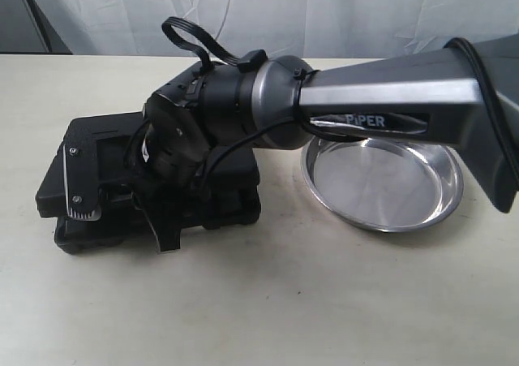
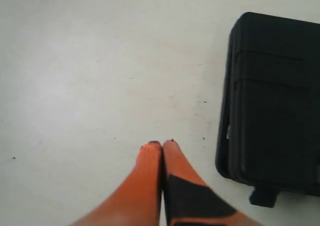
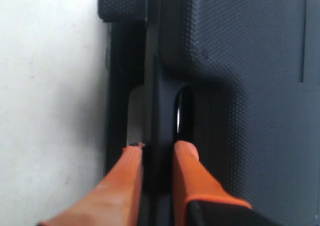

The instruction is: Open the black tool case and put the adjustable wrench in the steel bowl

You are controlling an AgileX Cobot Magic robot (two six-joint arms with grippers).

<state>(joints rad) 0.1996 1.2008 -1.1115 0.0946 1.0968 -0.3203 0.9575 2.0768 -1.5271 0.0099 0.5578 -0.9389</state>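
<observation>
While right pincer [image 3: 157, 147] pinches handle [image 3: 160, 105] of black tool case [image 3: 240, 60], left pincer [image 2: 162, 144] pressed together, case just beside.

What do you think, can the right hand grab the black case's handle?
Probably yes. The right hand has a finger on each side of the black tool case's handle, close against it, with nothing in the way.

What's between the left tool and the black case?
Nothing but bare white table. The left wrist view shows the left tool on one side, the black tool case on the other, and an empty stretch between them.
</observation>
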